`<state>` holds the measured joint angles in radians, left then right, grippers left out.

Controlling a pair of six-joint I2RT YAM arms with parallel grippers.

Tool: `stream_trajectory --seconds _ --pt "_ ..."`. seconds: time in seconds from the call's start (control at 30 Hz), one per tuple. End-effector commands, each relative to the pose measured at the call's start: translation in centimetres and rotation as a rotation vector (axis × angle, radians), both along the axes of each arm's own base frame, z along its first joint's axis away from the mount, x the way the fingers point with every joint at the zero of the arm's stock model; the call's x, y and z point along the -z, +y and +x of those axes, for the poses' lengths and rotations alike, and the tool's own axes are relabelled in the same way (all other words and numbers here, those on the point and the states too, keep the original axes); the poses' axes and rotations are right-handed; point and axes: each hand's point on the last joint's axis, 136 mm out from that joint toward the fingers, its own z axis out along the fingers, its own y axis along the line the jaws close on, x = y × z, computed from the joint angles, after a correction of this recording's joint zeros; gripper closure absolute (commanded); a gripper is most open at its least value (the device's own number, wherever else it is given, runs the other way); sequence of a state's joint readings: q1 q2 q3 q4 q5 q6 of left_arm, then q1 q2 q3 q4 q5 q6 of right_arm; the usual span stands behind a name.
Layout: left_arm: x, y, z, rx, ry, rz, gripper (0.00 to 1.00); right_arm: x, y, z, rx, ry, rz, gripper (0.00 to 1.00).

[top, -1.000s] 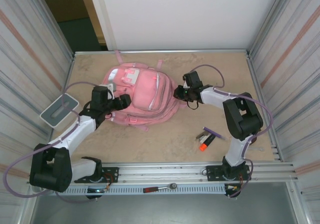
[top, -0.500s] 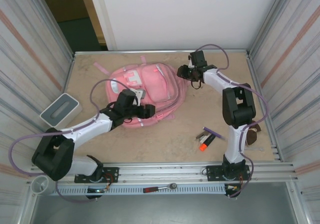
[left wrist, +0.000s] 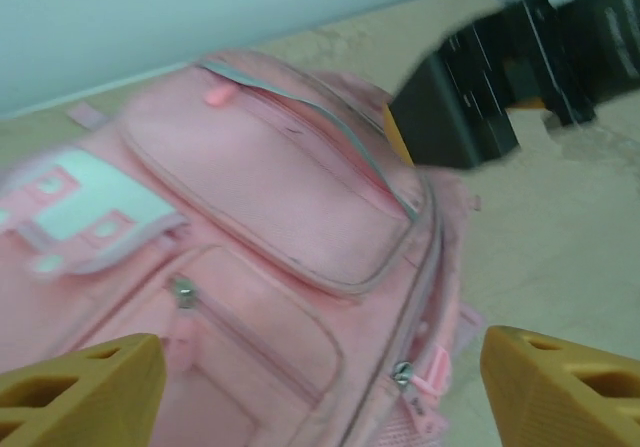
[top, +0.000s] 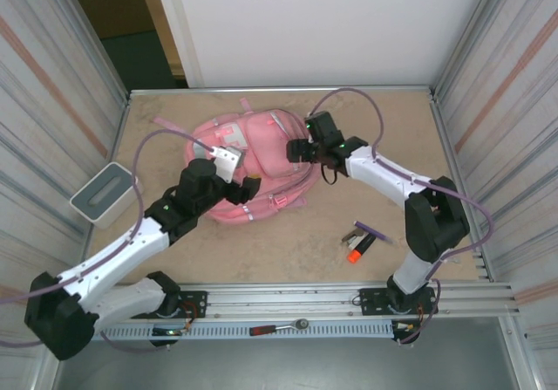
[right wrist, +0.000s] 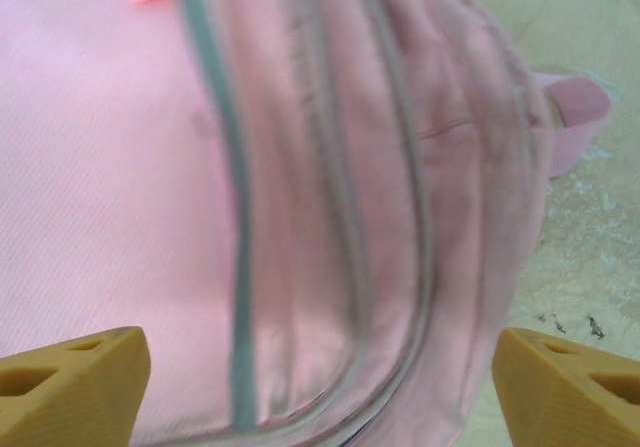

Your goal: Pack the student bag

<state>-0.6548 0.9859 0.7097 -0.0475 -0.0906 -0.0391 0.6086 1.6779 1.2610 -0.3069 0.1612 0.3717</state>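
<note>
The pink student bag (top: 266,150) lies flat at the back middle of the table. My left gripper (top: 248,189) hovers over its near edge. In the left wrist view it (left wrist: 320,397) is open, its yellow fingertips (left wrist: 80,387) spread wide above the student bag's (left wrist: 280,187) front pockets and a silver zip pull (left wrist: 402,371). My right gripper (top: 296,150) is over the bag's right side. It (right wrist: 320,397) stands open too, with the student bag's (right wrist: 120,167) fabric and grey zip strip (right wrist: 240,267) below the wide jaws. Neither gripper holds anything.
A grey-white box (top: 105,191) sits at the left edge of the table. An orange-tipped marker and a purple item (top: 362,240) lie at the front right. A ratchet tool (top: 279,327) rests on the front rail. Metal walls close in both sides.
The bag has turned a little in place. My right gripper rose over the bag's right side and its jaws spread. My left gripper moved along the bag's near edge.
</note>
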Motion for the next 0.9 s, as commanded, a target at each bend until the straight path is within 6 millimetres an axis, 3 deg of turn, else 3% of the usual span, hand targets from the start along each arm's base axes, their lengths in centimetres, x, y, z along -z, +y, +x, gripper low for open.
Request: stream_trajectory --seconds 0.0,0.13,0.3,0.4,0.6,0.87 --pt "1.0 2.9 0.2 -0.075 -0.088 0.145 0.14 -1.5 -1.6 -1.3 0.016 -0.097 -0.195 0.08" --pt "1.3 5.2 0.3 -0.136 -0.095 0.199 0.07 -1.6 -1.2 -2.9 -0.013 -0.140 -0.290 0.00" --pt "2.3 7.3 0.5 -0.188 -0.069 0.267 0.01 -1.8 -2.0 -3.8 -0.014 -0.168 -0.318 0.01" --pt "3.1 6.6 1.0 -0.149 -0.078 0.296 0.01 -2.1 -2.2 -4.2 -0.024 -0.183 -0.306 0.01" --pt "6.6 4.3 0.7 0.081 -0.082 0.478 0.04 -1.3 -2.8 -5.2 -0.042 -0.135 -0.312 0.01" --pt "10.3 1.5 -2.3 0.416 -0.161 0.595 0.06 0.2 -3.7 -7.4 -0.111 -0.059 -0.147 0.01"
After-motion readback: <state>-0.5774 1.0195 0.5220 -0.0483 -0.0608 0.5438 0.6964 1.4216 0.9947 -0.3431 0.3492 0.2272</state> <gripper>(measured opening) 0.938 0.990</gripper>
